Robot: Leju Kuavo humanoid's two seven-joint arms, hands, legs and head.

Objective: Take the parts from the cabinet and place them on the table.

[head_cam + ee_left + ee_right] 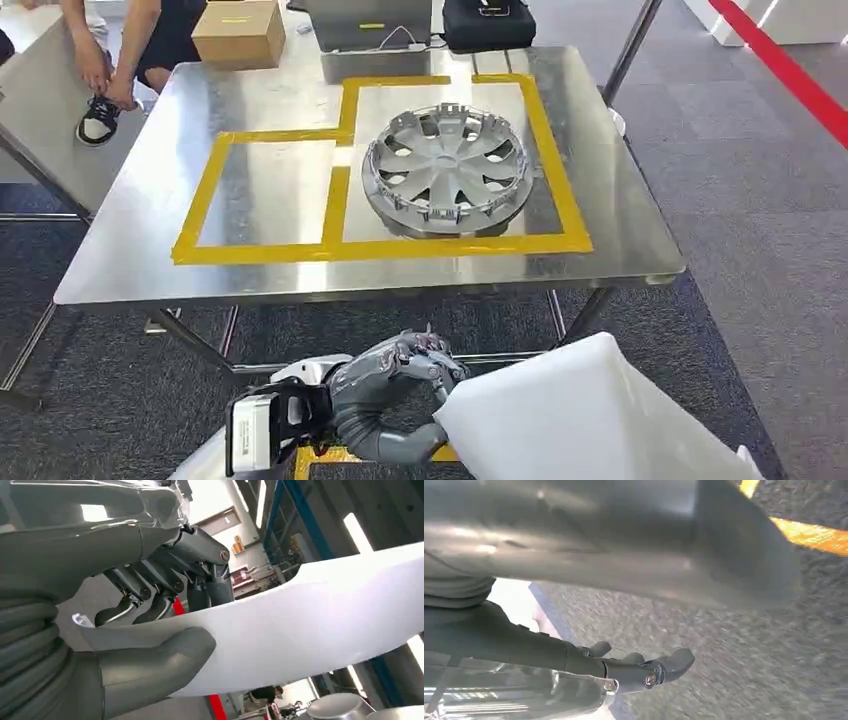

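A large white panel part (590, 420) fills the lower right of the head view, in front of the table's near edge. My left hand (400, 375) grips its left edge: in the left wrist view the thumb (155, 660) presses one face of the white part (310, 620) and the fingers (200, 550) wrap the other. My right hand (524, 640) hangs over the carpet with its dark fingers (644, 672) stretched out; a blurred grey mass lies above them, and I cannot tell whether it holds anything. A silver wheel cover (445, 165) lies in the right yellow-taped square.
The steel table (620, 200) stands ahead, with a vacant taped square (270, 190) left of the wheel cover. A cardboard box (238, 32), a grey device and a black bag (488, 20) sit at its far edge. A person (120, 50) crouches at the far left.
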